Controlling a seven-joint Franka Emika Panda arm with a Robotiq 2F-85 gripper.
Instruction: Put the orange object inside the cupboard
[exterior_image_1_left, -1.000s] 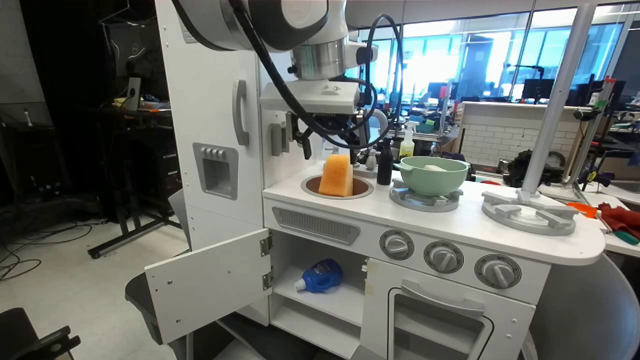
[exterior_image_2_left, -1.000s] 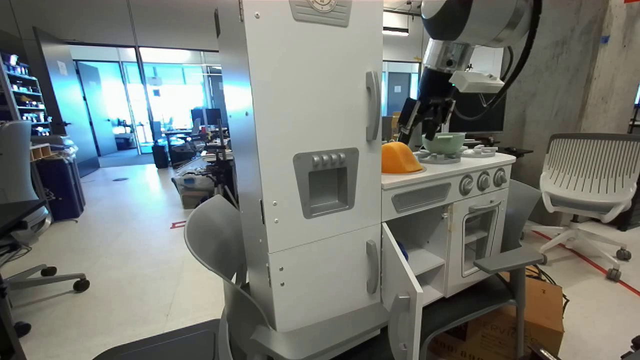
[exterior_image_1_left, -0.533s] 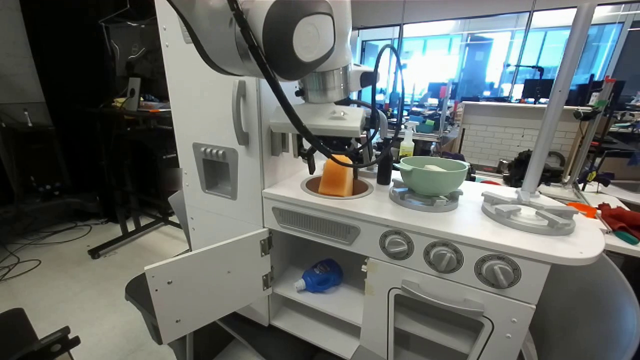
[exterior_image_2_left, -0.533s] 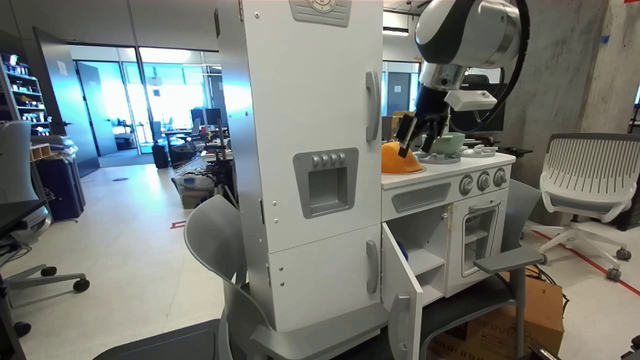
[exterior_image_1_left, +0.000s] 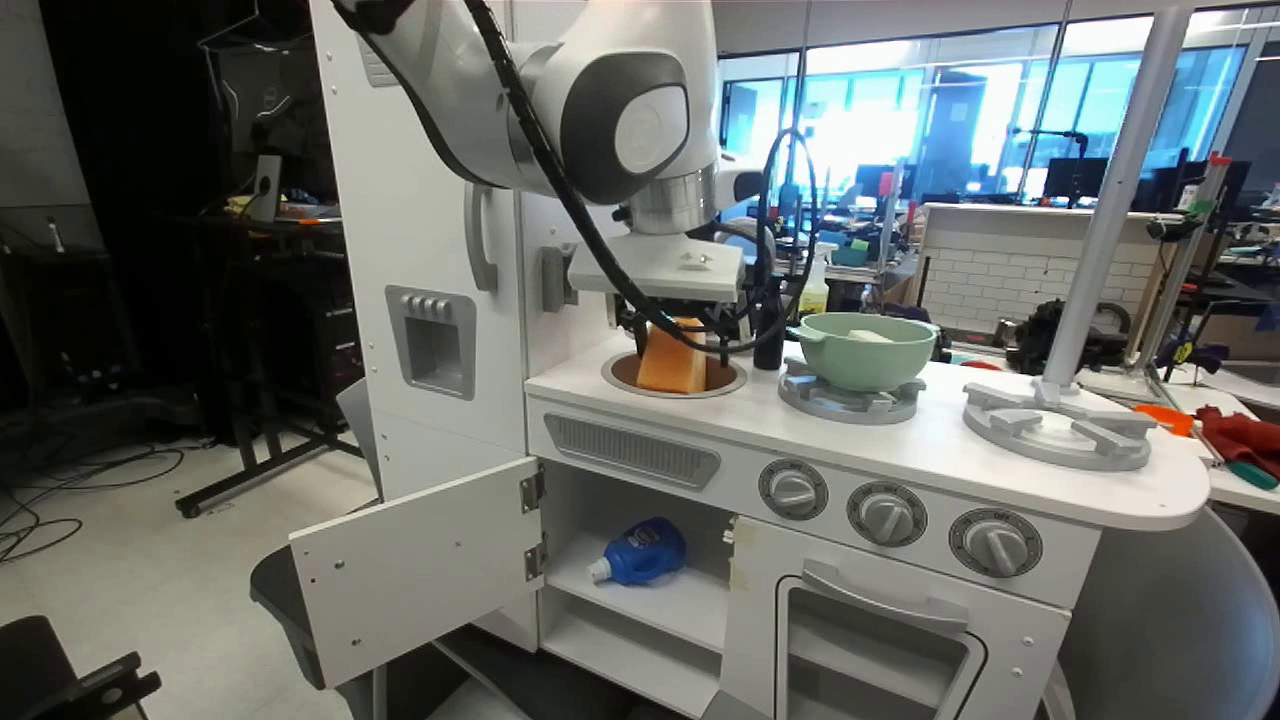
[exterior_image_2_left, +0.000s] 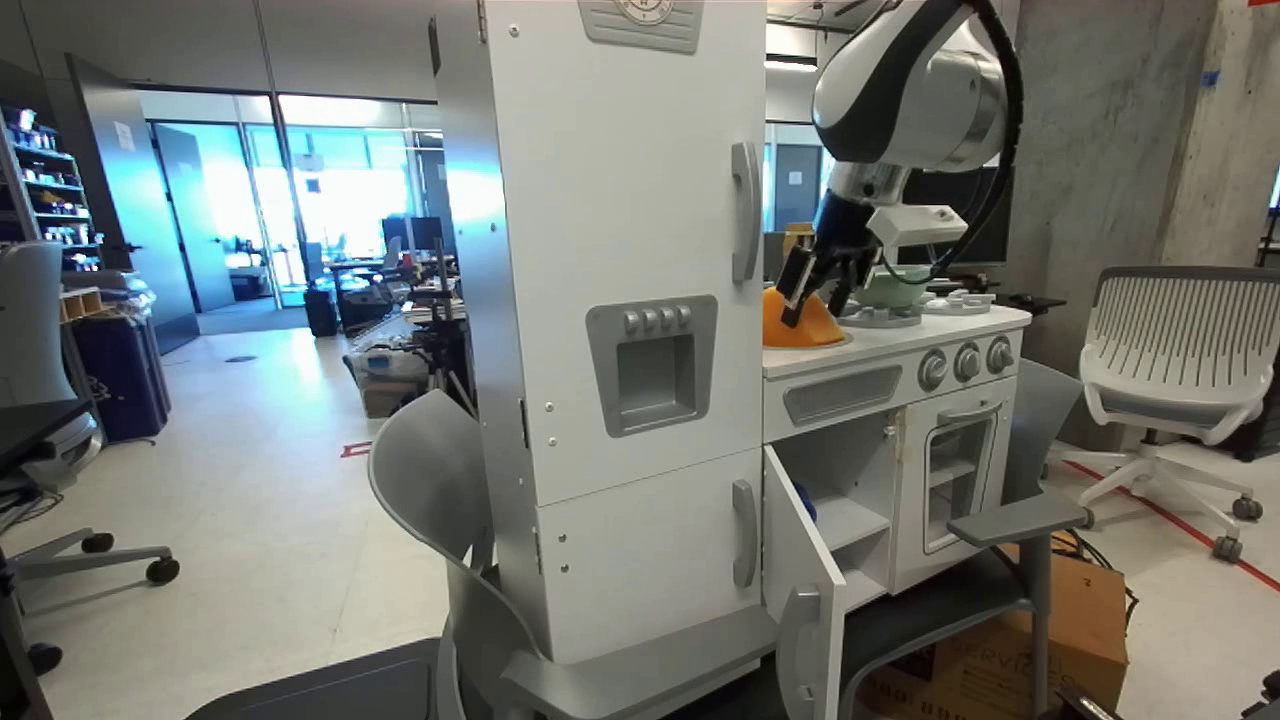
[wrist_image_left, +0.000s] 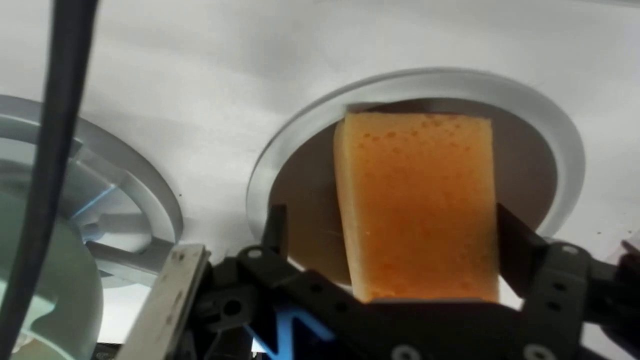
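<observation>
The orange block (wrist_image_left: 420, 200), set in the sink (wrist_image_left: 571, 165), is flanked by the spread gripper (wrist_image_left: 388, 220), and in the wrist view is found much closer to the right finger (wrist_image_left: 520, 255) than to the left

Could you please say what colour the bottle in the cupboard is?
The bottle is mostly blue, clearest in an exterior view.

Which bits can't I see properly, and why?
Bottom of the orange spongy block: behind the round grey sink rim, in both exterior views.
Any writing on the blue plastic bottle: too tiny in an exterior view.
What's deep in the round green bowl: behind its wall in an exterior view, mostly past the wrist view's left edge.
</observation>
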